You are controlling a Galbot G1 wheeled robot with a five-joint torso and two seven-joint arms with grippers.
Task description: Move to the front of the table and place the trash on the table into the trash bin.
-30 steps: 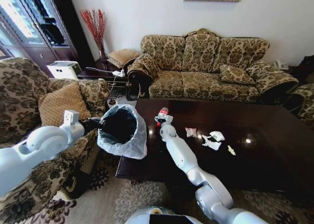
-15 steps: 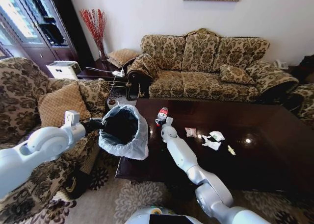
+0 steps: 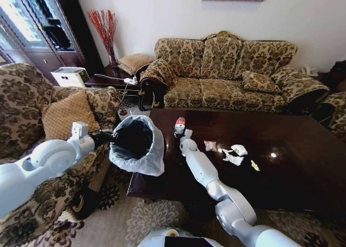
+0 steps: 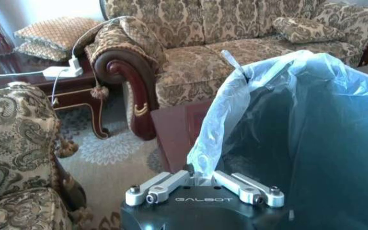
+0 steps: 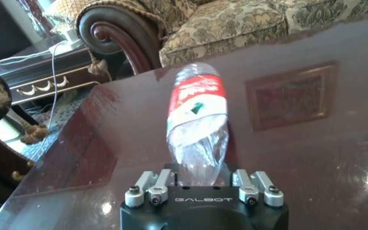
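The right gripper (image 5: pixel 202 183) is clamped on the bottle (image 5: pixel 197 120), the left gripper (image 4: pixel 204 184) pinches the bin (image 3: pixel 137 144) at nine o'clock, and tissues (image 3: pixel 233 154) at three o'clock wait on the table (image 3: pixel 292 171).

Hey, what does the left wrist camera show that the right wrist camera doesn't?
Left wrist view alone: the left gripper shut on the bag folded over the trash bin rim, with the bin's dark inside beside it.

Right wrist view alone: the right gripper shut on a clear bottle with a red label, over the glossy table.

Both share: the sofa's carved dark wooden arm and the white cable on the side table.
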